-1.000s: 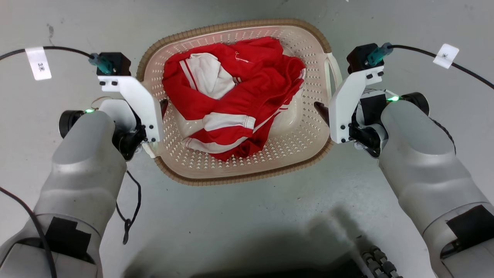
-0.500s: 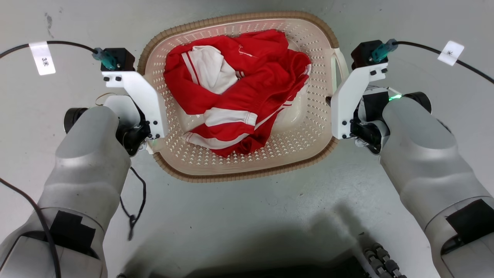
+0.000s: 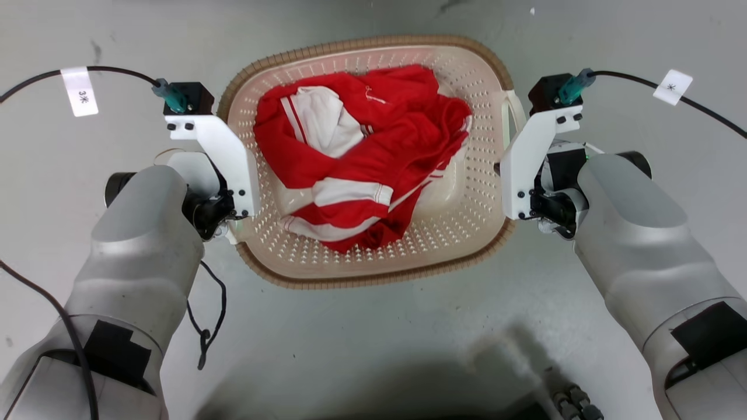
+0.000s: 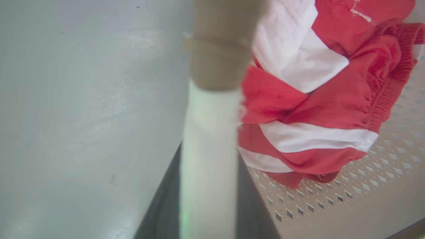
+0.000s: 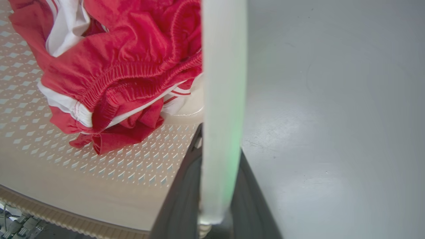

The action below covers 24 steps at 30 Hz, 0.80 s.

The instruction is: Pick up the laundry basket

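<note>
The laundry basket (image 3: 373,279), cream and perforated with a brown ribbed rim, lies on the grey floor between my two arms. It holds a crumpled red-and-white garment (image 3: 362,163). My left gripper (image 3: 235,217) is shut on the basket's left white handle (image 4: 209,132), which runs between its dark fingers (image 4: 166,205). My right gripper (image 3: 503,175) is shut on the right white handle (image 5: 222,99), with a dark finger (image 5: 181,199) on either side of it. I cannot tell whether the basket is off the floor.
A grey concrete floor (image 3: 373,344) surrounds the basket. A black cable (image 3: 204,326) hangs from my left forearm near the basket's front left corner. Tagged cables run out from both wrist cameras. My dark base (image 3: 572,402) shows at the bottom edge.
Both grippers have drawn in against the basket's sides, and the dark fingers that showed inside the rim are now tucked at the handles. The whole picture has shifted slightly with the camera.
</note>
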Tool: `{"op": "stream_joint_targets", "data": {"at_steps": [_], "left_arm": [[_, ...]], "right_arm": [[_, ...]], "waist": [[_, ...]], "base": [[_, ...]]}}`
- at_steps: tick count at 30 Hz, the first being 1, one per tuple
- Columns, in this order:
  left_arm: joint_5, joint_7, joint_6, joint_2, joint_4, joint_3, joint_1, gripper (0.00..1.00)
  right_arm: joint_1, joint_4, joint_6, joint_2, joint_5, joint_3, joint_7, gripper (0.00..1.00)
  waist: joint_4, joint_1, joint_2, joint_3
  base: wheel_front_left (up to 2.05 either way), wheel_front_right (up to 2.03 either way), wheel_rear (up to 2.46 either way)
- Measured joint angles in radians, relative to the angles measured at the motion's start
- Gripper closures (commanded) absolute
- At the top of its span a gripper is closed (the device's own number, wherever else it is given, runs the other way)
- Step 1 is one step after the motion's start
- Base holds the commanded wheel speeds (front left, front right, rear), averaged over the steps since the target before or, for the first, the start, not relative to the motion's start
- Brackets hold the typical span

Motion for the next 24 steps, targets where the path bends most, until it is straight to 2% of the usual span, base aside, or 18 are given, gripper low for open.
{"op": "stream_joint_targets", "data": {"at_steps": [13, 24], "left_arm": [[-0.092, 0.202, 0.003, -0.012, 0.004, -0.056, 0.044, 1.00], [-0.160, 0.325, 0.003, -0.032, 0.020, -0.084, 0.115, 1.00]], "right_arm": [[0.046, 0.022, -0.001, -0.003, 0.073, 0.029, 0.203, 1.00], [0.120, 0.034, -0.001, -0.012, 0.117, 0.031, 0.336, 1.00]], "waist": [[0.018, -0.0001, 0.0000, -0.174], [0.027, -0.0001, 0.0000, -0.359]], "base": [[0.00, 0.00, 0.00], [0.00, 0.00, 0.00]]}}
